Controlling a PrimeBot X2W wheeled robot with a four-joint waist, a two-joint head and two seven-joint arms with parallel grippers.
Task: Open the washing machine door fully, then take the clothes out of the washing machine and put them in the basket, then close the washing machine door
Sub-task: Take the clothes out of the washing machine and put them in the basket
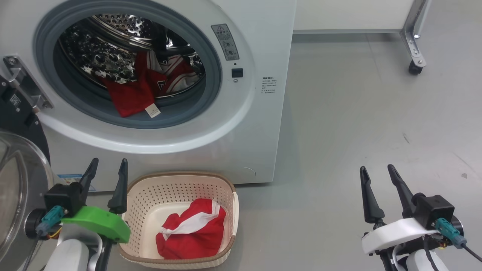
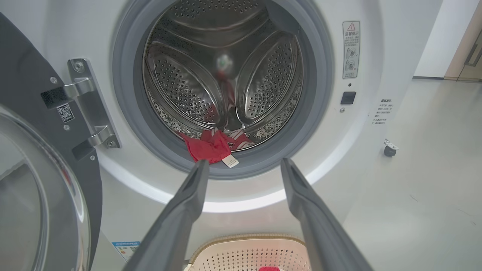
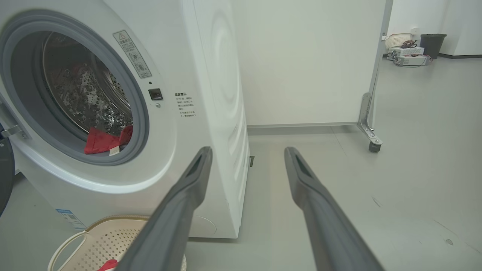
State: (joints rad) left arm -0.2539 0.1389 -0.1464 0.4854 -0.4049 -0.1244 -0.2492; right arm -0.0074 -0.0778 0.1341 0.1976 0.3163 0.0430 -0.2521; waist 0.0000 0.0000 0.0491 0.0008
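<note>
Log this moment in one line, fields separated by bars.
door open | red clothes in drum | second red garment in basket | left gripper open | right gripper open

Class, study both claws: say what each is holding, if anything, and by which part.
Nothing is held. The left claw and the right claw are both open and empty; the clothes lie untouched in the washing machine and the basket.

Drum (image 2: 226,75) – shiny perforated steel; basket (image 1: 143,195) – matt perforated plastic.
</note>
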